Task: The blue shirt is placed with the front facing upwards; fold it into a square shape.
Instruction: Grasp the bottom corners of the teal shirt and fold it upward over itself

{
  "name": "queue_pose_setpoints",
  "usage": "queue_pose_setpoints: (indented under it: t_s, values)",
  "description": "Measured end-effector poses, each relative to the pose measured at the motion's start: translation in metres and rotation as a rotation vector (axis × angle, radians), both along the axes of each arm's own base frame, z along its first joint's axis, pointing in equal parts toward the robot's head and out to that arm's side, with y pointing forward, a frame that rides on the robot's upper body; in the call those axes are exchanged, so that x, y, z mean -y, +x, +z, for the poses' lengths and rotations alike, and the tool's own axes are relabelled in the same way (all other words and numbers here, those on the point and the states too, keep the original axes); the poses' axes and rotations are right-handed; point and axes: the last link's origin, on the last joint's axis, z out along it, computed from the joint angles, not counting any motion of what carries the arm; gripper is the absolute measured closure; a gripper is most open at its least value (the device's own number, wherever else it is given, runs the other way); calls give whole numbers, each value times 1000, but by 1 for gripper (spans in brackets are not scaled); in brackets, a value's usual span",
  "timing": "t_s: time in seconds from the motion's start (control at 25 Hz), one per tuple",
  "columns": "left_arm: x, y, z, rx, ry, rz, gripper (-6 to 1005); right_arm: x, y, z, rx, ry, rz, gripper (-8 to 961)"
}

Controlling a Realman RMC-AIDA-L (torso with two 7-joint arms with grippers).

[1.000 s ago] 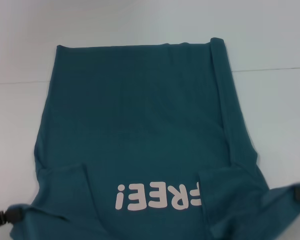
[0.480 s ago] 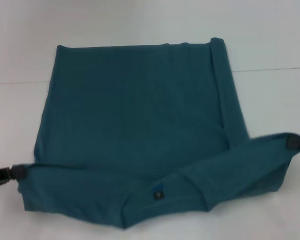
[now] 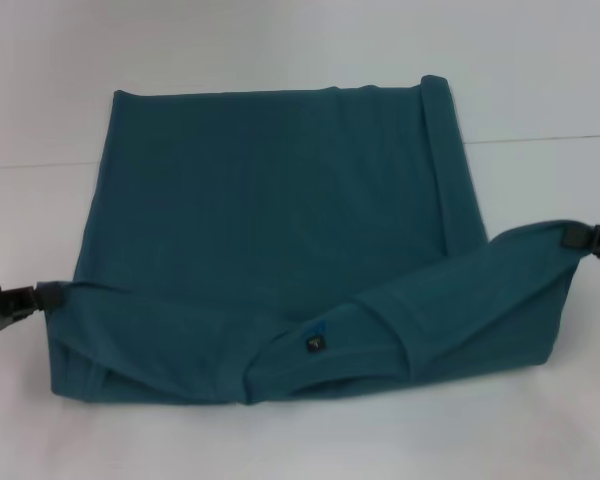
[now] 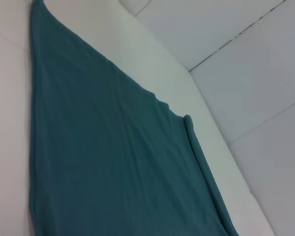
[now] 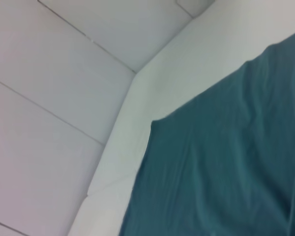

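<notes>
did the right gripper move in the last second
Yes. The right gripper, pinching the blue shirt, has risen in the head view and gone toward the shirt's still far hem, away from the near edge.

We find both hands cut off by the head view's side edges: only a dark tip of the left hand (image 3: 10, 305) and of the right hand (image 3: 592, 240) shows, each at a corner of the blue shirt (image 3: 280, 220). We cannot read the small dark label (image 3: 316, 343) at the neck. The chest print is covered by the turned-over near portion. Neither wrist view shows its own fingers, and both crop the shirt at their edges.
</notes>
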Motion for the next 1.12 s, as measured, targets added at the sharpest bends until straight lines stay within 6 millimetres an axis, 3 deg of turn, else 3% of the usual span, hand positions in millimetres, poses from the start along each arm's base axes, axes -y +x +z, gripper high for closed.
queue_pose_setpoints:
  t_s: [0.28, 1.12]
  values:
    - [-9, 0, 7, -3, 62, 1, 979, -6, -2, 7, -30, 62, -5, 912]
    - [-54, 18, 5, -90, 150, -30, 960, -35, -3, -1, -8, 142, -72, 911]
